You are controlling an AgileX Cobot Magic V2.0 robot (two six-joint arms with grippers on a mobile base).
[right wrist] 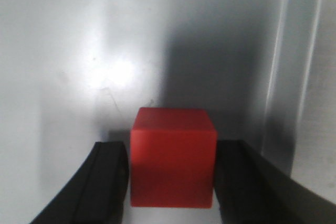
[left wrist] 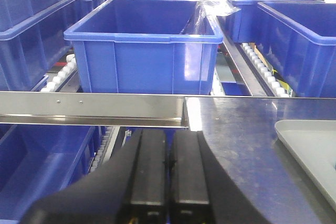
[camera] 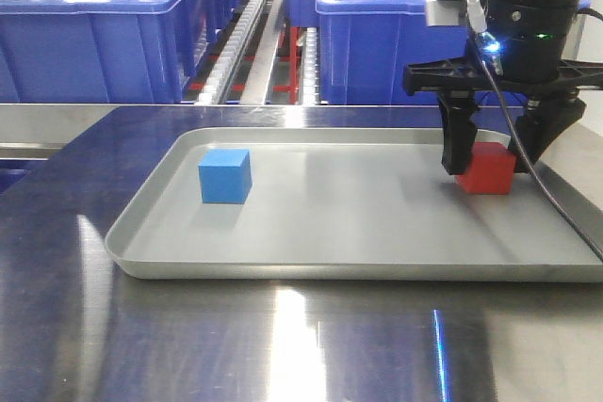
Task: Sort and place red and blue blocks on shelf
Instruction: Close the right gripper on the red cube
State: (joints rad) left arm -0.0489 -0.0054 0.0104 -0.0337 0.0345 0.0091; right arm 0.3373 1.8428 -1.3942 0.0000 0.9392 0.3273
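Steel table (camera: 283, 345), reflective top. One grey metal tray (camera: 330, 271) lies flat on it. On the tray: blue block (camera: 224, 176) left, red block (camera: 488, 169) right, well apart.

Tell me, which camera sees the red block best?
The right wrist view: the red block is big and close inside the right gripper. The front view shows it small, partly behind a finger. The left wrist view misses it.

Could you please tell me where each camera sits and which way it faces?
Exterior front: before the table, facing tray, blue block, red block and bins; right tool shows.
Left wrist: faces the bins over its shut left tool.
Right wrist: looks down at the red block gripped in the right tool.
Shared: exterior and right wrist both show the red block.
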